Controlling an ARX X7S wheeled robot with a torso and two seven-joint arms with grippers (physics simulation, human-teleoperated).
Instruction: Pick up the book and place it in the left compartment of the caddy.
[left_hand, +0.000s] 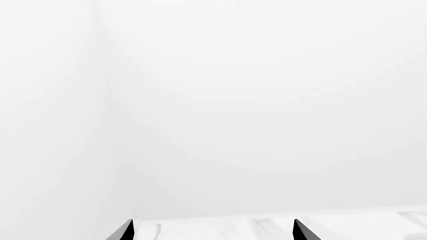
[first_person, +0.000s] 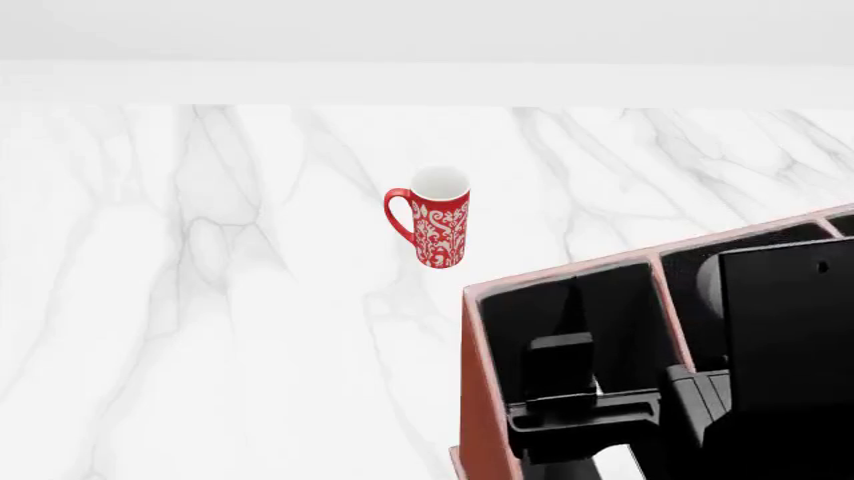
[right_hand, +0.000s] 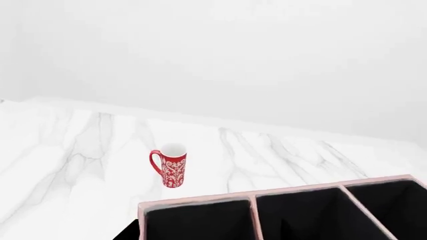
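Note:
The reddish-brown caddy (first_person: 467, 400) fills the lower right of the head view, and its rim (right_hand: 200, 202) runs across the right wrist view. My right gripper (first_person: 571, 395) hangs over the left compartment (first_person: 505, 320), among black arm parts. In the right wrist view only one fingertip (right_hand: 127, 233) shows clearly, far out beside the caddy wall. The other is dim against the black of the next compartment to the right. I cannot pick the book out of the black. My left gripper (left_hand: 213, 231) is open and empty, facing a white wall.
A red patterned mug (first_person: 434, 230) stands upright on the white marble table (first_person: 200, 300), beyond the caddy's left corner. The mug (right_hand: 171, 165) also shows in the right wrist view. The table's far edge meets a white wall. A broad black arm panel (first_person: 787, 310) covers the caddy's right sections.

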